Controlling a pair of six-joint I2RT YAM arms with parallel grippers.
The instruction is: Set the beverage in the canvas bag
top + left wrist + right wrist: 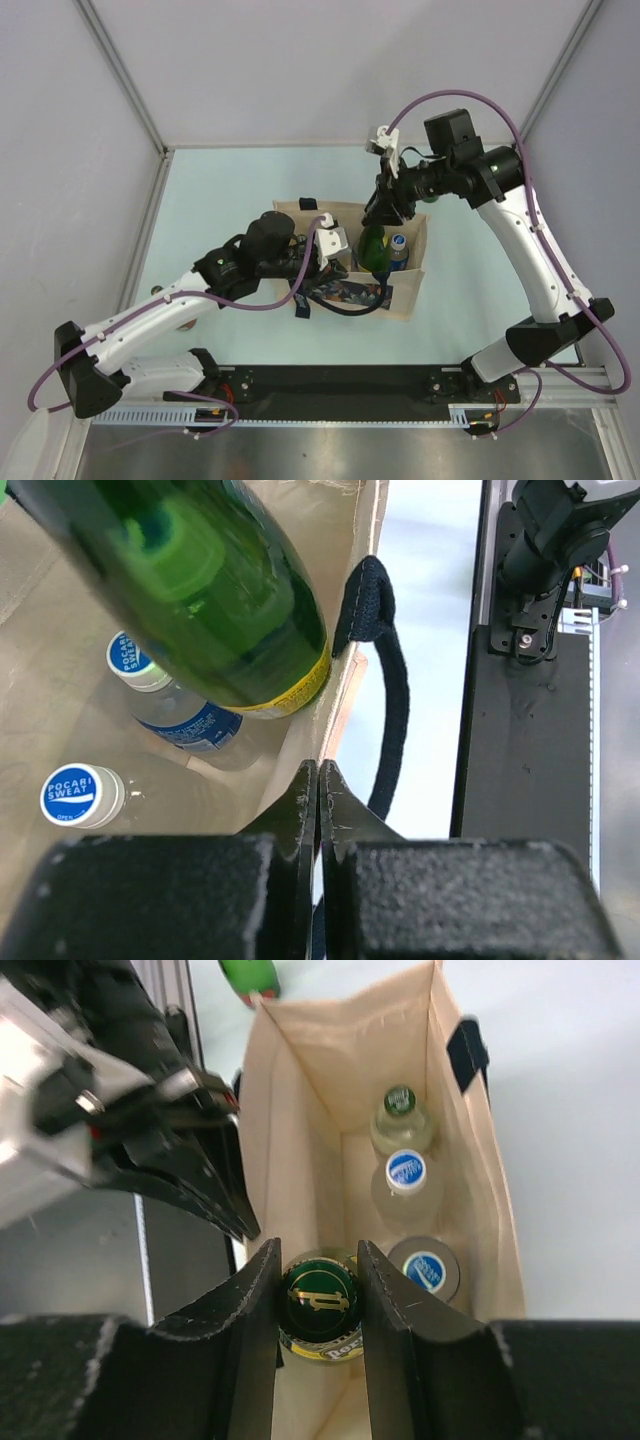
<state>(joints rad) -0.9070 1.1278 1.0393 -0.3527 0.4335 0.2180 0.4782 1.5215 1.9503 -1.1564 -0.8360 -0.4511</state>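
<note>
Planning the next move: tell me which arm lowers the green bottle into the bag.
Right. The right gripper grips the green bottle by its cap at the mouth of the bag. The left gripper is shut on the bag's rim.

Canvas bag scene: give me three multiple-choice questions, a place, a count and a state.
1. Where is the green bottle held by the right gripper? A. on the table B. in the canvas bag opening C. under the bag
2. How many blue caps are in the bag? A. none B. five C. two
3. The left gripper is: A. shut on the bag's wall B. wide open C. holding a bottle
Key: B, bag walls surround it; C, two show; A, it pinches canvas.
</note>
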